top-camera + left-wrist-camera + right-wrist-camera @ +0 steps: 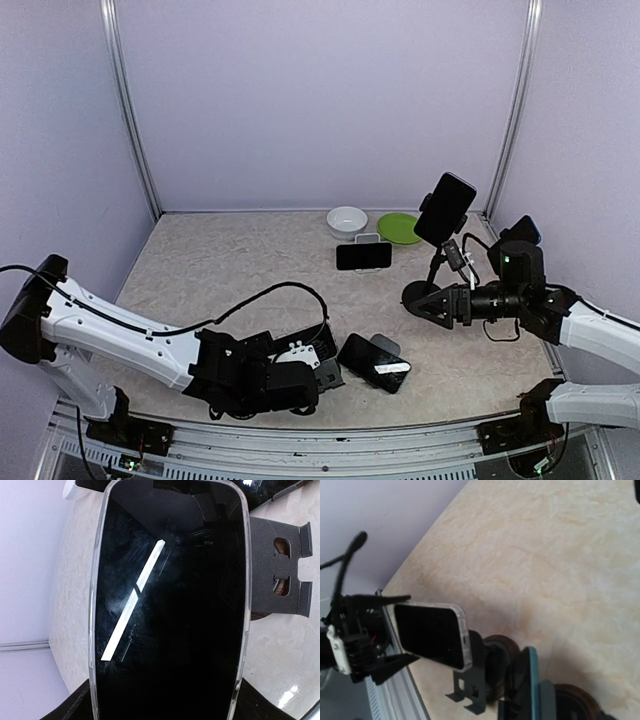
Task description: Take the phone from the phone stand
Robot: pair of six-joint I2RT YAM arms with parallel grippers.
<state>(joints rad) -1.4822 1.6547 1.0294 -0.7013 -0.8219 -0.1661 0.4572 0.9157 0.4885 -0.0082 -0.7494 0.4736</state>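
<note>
- Phone (170, 610): a flat, glossy black slab with rounded corners in a clear case. Its dark screen is smudged and catches a white streak of light. It sits near the front of the worktop (230, 260), over its stand; whether the two touch is not clear.
- Stand (280, 575): dark matte plastic, a flat plate with cut-out slots and small hooked lips, partly hidden behind the phone.
- Worktop: pale beige with a marbled pattern.
- Left fingers (380, 600): clenched on the phone near one end, one on each long edge. The left arm lies low, stretched along the front of the worktop.
- Right fingers (445, 316): spread wide, grasping nothing, pointing left from a bent arm.
- At the back: a round white bowl (347, 218) beside a flat green plate (398, 228).
</note>
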